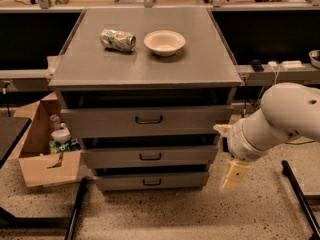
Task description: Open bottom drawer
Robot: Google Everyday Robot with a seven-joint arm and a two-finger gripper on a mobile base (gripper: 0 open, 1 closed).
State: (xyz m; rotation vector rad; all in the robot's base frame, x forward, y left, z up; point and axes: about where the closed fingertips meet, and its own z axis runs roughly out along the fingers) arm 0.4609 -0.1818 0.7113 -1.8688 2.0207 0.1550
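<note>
The bottom drawer (150, 181) is the lowest and smallest grey front of the grey cabinet, with a small dark bar handle (151, 182) at its middle. It stands shut, near the floor. My gripper (234, 175) hangs from the white arm at the right, pointing down beside the cabinet's right edge, level with the bottom drawer and to the right of it. It touches nothing. Only one cream finger (234, 176) shows clearly.
The middle drawer (149, 157) and top drawer (148, 120) sit above. A crushed can (118, 39) and a cream bowl (164, 42) lie on the cabinet top (200, 66). An open cardboard box (42, 154) stands at the left. Dark metal legs lie on the floor at both sides.
</note>
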